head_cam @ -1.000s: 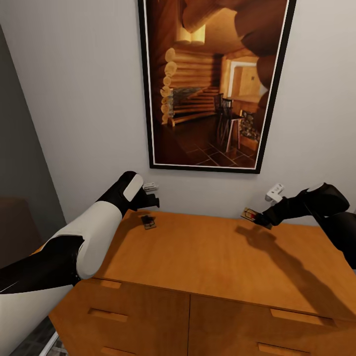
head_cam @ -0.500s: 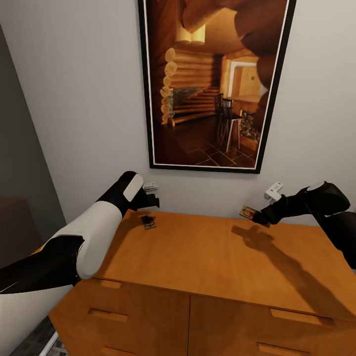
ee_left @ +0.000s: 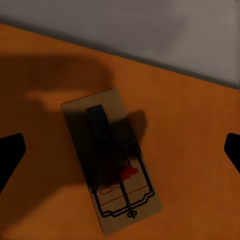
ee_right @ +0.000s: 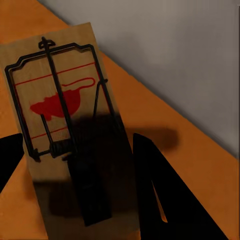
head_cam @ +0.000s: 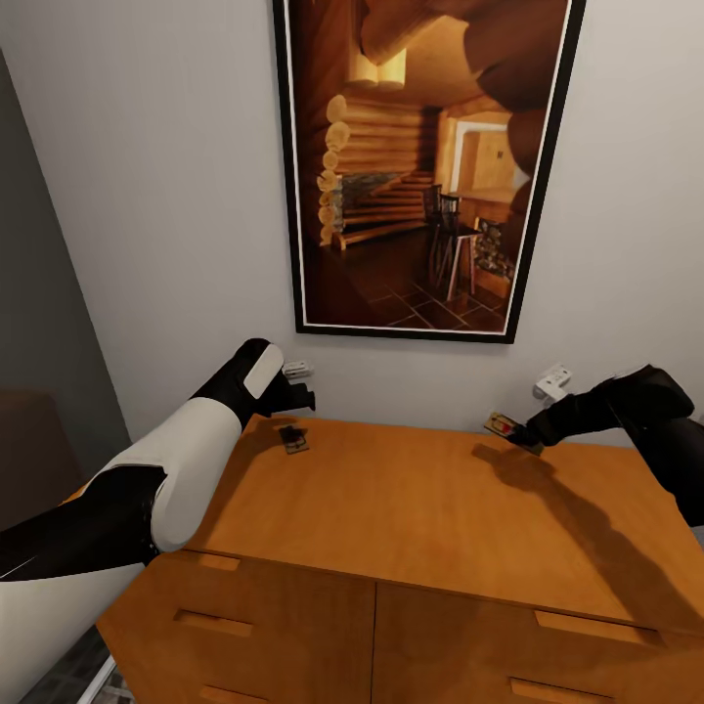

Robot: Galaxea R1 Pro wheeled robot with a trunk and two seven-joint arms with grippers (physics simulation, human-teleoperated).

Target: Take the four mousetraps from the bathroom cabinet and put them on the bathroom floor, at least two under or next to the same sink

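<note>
One mousetrap (head_cam: 291, 439) lies flat on the orange-brown cabinet (head_cam: 411, 508) near its back left corner. My left gripper (head_cam: 301, 399) hovers just above it, open. In the left wrist view that mousetrap (ee_left: 112, 160) sits between the widely spread fingers (ee_left: 10, 160) and touches neither. Another mousetrap (head_cam: 504, 426) hangs tilted above the cabinet top near the back right, casting a shadow below it. My right gripper (head_cam: 523, 435) is shut on it. The right wrist view shows this mousetrap (ee_right: 65, 130), red spot facing up, clamped at its end by the dark fingers (ee_right: 160, 195).
A large framed picture (head_cam: 420, 166) hangs on the pale wall behind the cabinet. Two white parts on my wrists show just above the cabinet's back edge. Drawer fronts with slab pulls (head_cam: 210, 622) face me below. A grey wall (head_cam: 39, 293) stands at the left.
My right gripper has drifted slightly to the right with its mousetrap held above the cabinet top. The left arm and the mousetrap under it have not moved.
</note>
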